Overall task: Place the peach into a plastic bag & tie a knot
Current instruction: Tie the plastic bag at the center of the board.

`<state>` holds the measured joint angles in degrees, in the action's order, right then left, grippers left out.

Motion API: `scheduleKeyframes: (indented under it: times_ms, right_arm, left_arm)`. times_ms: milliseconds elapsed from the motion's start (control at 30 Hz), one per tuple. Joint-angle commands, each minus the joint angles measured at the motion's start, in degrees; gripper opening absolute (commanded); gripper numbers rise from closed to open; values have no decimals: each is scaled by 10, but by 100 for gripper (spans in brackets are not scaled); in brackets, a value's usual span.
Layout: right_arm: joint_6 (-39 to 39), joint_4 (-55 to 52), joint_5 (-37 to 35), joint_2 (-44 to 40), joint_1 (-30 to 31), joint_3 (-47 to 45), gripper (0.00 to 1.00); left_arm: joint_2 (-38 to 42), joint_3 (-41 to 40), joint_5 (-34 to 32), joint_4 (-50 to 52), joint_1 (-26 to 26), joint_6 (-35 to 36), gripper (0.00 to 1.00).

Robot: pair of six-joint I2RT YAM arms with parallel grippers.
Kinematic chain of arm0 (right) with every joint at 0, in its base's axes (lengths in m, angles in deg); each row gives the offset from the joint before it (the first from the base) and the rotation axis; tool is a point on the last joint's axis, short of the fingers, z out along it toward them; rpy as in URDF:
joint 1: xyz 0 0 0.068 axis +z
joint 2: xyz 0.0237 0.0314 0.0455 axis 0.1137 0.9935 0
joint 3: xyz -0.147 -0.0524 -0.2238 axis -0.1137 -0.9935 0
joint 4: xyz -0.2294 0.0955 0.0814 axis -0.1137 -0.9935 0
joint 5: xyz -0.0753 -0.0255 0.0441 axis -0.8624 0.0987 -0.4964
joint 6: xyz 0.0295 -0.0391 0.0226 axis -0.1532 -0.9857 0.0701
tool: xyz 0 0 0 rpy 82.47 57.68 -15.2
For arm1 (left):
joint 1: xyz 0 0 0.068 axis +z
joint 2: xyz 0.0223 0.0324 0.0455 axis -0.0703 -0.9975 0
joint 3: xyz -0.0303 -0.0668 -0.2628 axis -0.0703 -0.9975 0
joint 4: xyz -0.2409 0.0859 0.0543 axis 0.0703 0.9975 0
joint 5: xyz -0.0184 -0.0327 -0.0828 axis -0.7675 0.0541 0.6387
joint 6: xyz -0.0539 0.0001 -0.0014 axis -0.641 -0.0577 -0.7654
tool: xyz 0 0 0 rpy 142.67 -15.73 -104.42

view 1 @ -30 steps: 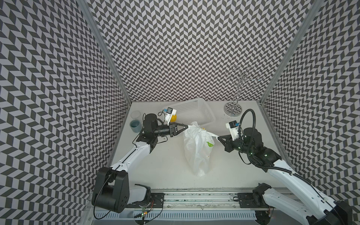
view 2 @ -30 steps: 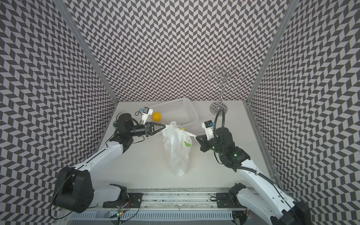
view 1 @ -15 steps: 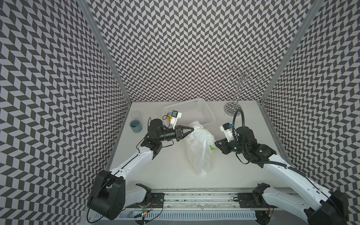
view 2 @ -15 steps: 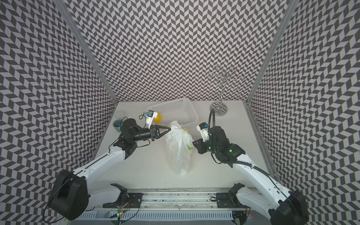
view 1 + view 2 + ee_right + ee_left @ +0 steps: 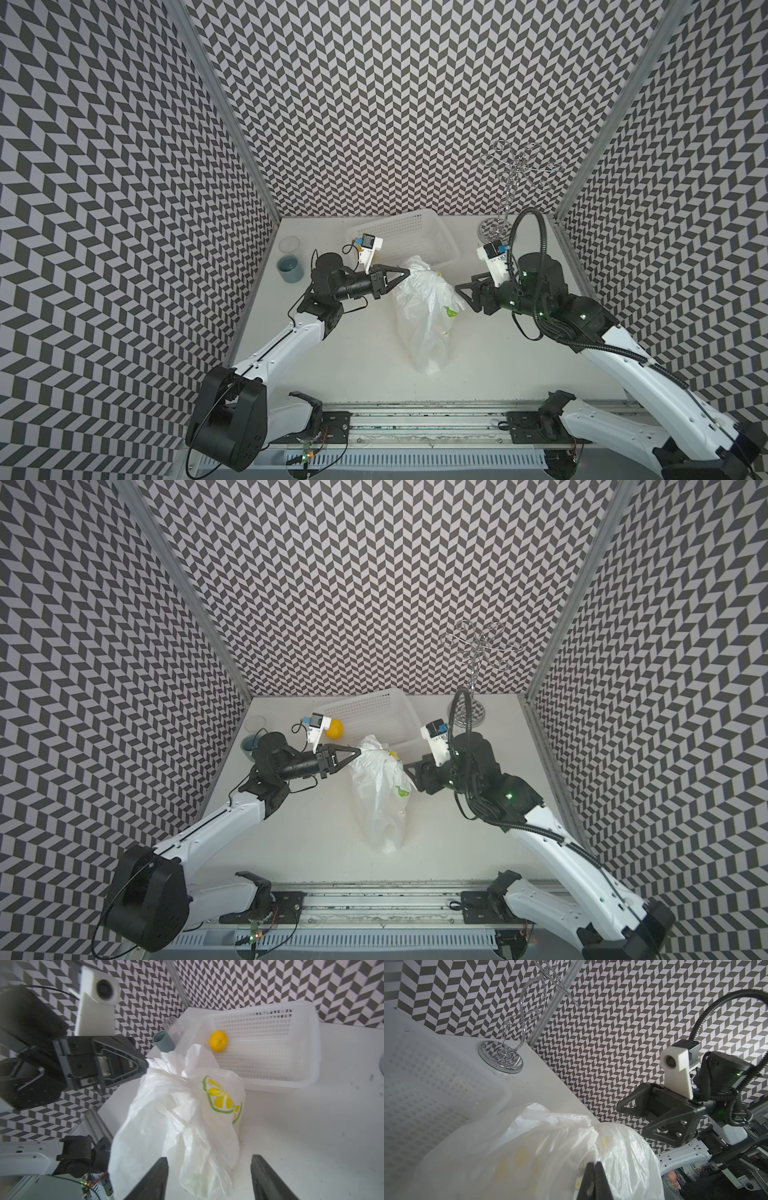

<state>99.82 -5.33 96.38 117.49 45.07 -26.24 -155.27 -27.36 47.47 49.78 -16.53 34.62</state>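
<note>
The plastic bag (image 5: 428, 324) is white with lemon prints and hangs over mid-table, its top gathered. My left gripper (image 5: 409, 272) is shut on that gathered top; the left wrist view shows its fingertips (image 5: 595, 1165) pinching white film of the plastic bag (image 5: 550, 1157). My right gripper (image 5: 464, 297) stands open right beside the bag's lemon-printed side. In the right wrist view the plastic bag (image 5: 176, 1115) sits ahead of the right gripper (image 5: 209, 1160), whose fingers are wide apart and hold nothing. The peach is hidden.
Behind the bag stands a white perforated basket (image 5: 370, 712) with a round yellow fruit (image 5: 334, 728) in it. A grey-blue cup (image 5: 289, 268) and a clear cup (image 5: 289, 244) sit at the far left. A chrome wire stand (image 5: 498, 226) is at the back right.
My right gripper has opened and let go of the bag, which was stretched between both grippers. The bag's top now hangs slack from the left gripper, which shifted slightly toward the bag.
</note>
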Motion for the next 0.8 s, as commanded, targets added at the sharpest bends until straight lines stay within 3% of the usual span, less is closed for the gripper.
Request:
scheduleKeyframes:
  times_ms: [0,67,233,300,367,467,567,700,767]
  right_arm:
    - [8,13,-56,36,48,49,80]
    - [6,9,-72,62,60,68,87]
    - [-2,11,-63,112,79,79,86]
    - [-4,9,-75,117,79,68,75]
    - [-9,11,-107,112,77,48,55]
    - [-21,27,-89,98,60,32,26]
    - [-19,53,-61,82,56,16,19]
    - [-21,60,-51,80,56,9,18]
    - [-22,63,-45,79,56,7,19]
  left_arm:
    - [2,5,3,-5,-5,12,0]
    - [3,2,5,-5,-6,12,0]
    - [0,11,16,6,-10,20,0]
    - [1,13,22,6,-11,20,0]
    - [3,17,32,6,-9,20,0]
    - [4,19,58,-2,-2,10,3]
    - [4,18,86,3,11,6,16]
    - [0,25,99,20,16,12,34]
    - [-1,28,101,21,16,11,37]
